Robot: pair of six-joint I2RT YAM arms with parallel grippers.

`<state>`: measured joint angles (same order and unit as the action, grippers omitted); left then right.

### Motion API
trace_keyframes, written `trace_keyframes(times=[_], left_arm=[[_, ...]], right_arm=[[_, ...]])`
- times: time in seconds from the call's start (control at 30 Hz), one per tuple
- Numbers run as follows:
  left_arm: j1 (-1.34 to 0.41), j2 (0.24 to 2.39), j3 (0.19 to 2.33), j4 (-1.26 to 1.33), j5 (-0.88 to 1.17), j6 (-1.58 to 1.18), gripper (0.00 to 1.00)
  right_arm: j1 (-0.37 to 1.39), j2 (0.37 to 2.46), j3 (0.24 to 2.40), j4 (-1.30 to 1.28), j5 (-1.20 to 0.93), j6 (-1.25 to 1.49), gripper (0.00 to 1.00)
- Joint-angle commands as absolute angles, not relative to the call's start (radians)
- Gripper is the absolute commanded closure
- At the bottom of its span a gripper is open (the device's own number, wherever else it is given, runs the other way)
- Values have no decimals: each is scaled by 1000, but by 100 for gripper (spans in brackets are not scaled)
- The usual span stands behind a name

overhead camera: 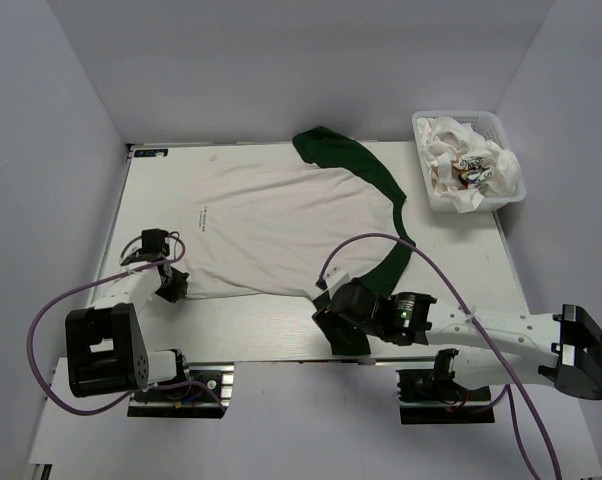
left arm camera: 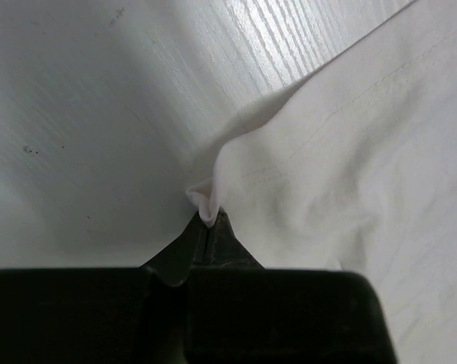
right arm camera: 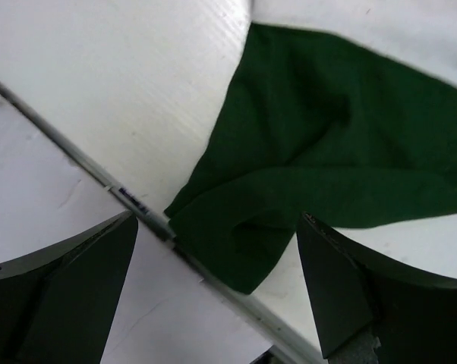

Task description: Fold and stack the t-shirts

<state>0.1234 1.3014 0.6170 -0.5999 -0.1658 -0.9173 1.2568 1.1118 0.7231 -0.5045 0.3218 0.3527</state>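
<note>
So the shirt (overhead camera: 281, 230) is lying mostly flat on the table (overhead camera: 161, 170), white body spread across the middle with the little black text (overhead camera: 203, 215) over toward the left side. The green sleeve (overhead camera: 391, 265) cloth runs in a long arc down the right side, from the far edge to the near edge. The left gripper (overhead camera: 171, 285) is down at the shirt's near left corner. In the left wrist view the left gripper (left arm camera: 208, 227) is clamped tight on a small pinch of the white hem, and the shirt (left arm camera: 350, 189) bunches up into a ridge right at the tips, with bare table (left arm camera: 99, 114) off to the left. The right gripper (overhead camera: 331, 320) sits low over the near end of the green sleeve. From its own camera the right gripper (right arm camera: 217, 227) has its jaws spread wide, one finger on each side of the sleeve (right arm camera: 327, 152) end, not pinching anything. That sleeve tip is folded over a bit and lies across the table (right arm camera: 122, 91) edge strip. Over in the far right corner there's the basket (overhead camera: 456, 114) with the other shirts (overhead camera: 476, 165) crumpled inside, white with a bit of colourful print showing, and some cloth spills over the near rim.
</note>
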Motion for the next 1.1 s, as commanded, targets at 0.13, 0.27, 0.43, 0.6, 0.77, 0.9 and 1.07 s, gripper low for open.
trace_keyframes(times=[0.13, 0.27, 0.43, 0.6, 0.77, 0.9, 1.07], left_arm=[[129, 1263, 572, -591, -186, -891, 100], [129, 1243, 571, -594, -196, -891, 100], [129, 1243, 571, -583, -184, -882, 100], [129, 1243, 571, -574, -164, -882, 100], [129, 1243, 571, -583, -155, -873, 100], [129, 1220, 580, -592, -155, -873, 100], [129, 1183, 589, -615, -155, -873, 100]], right_arm=[[1292, 1091, 667, -716, 307, 662, 10], [1315, 1065, 608, -703, 281, 738, 10], [1321, 1087, 566, -537, 282, 704, 17], [1321, 1124, 558, -554, 362, 768, 32], [1315, 1060, 554, -598, 420, 845, 100], [1315, 962, 564, -728, 370, 940, 100], [1313, 738, 563, -724, 235, 1038, 100]])
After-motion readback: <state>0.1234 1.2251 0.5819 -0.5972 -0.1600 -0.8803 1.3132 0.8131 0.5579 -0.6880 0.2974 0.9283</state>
